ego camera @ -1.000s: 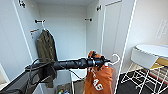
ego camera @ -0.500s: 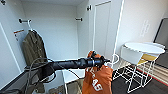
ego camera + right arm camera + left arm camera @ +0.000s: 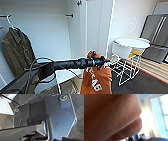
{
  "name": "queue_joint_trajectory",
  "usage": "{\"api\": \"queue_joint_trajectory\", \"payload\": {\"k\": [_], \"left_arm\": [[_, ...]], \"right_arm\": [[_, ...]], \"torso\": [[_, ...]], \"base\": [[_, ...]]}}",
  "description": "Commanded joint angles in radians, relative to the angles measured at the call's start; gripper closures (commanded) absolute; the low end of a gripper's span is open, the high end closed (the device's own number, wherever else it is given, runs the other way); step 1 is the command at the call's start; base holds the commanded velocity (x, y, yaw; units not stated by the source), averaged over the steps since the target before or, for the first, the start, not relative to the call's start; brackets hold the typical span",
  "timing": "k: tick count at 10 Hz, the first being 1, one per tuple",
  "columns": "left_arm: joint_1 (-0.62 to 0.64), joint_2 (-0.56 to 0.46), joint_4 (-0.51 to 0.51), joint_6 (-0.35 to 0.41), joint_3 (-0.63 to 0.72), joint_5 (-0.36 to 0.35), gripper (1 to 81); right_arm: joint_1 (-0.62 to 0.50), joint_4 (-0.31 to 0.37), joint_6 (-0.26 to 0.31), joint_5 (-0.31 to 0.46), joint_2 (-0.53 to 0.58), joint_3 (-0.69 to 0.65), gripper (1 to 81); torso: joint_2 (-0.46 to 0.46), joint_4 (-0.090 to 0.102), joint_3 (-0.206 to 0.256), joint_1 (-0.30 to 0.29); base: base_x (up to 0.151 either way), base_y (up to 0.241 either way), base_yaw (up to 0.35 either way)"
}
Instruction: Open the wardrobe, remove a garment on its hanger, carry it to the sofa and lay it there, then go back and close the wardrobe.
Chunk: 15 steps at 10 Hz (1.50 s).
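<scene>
The wardrobe (image 3: 50, 37) stands open, showing its white inside, with its right door (image 3: 96, 30) swung out. My left arm reaches in from the lower left across the wardrobe front. The left gripper (image 3: 101, 61) is shut on the top of the rust-orange garment (image 3: 98, 80), which hangs below it with white lettering showing. The fabric is bunched over the gripper, but the white hanger hook shows beside it. Orange fleece (image 3: 109, 116) sits close against the left wrist camera.
A dark olive jacket (image 3: 17, 52) hangs on the wardrobe rail at the far left. To the right stand a round white table (image 3: 132, 42) and white wire-legged chairs (image 3: 122, 51), with a grey fridge (image 3: 155, 32) behind them. Dark floor lies in front of the chairs.
The whole picture has slid left, so the camera has turned right; the olive jacket now sits near the left edge. The garment still hangs from my left gripper.
</scene>
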<state>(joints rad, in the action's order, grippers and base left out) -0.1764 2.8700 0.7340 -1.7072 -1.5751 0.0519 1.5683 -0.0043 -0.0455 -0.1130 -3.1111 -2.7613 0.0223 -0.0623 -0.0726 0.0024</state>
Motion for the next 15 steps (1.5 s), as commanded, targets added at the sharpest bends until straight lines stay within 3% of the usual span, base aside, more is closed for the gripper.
{"api": "queue_joint_trajectory", "payload": {"k": [1,15], "left_arm": [[0.229,0.013,0.045,0.034,0.021,-0.058,81.1],[0.229,0.017,0.065,0.034,0.040,-0.058,81.1]], "right_arm": [[-0.038,0.000,0.004,0.052,-0.008,0.011,1.0],[-0.038,0.000,0.004,0.052,-0.008,0.013,1.0]], "torso": [[0.000,0.000,0.000,0.000],[0.000,0.000,0.000,0.000]], "base": [[0.000,0.000,-0.245],[0.000,0.000,-0.245]]}}
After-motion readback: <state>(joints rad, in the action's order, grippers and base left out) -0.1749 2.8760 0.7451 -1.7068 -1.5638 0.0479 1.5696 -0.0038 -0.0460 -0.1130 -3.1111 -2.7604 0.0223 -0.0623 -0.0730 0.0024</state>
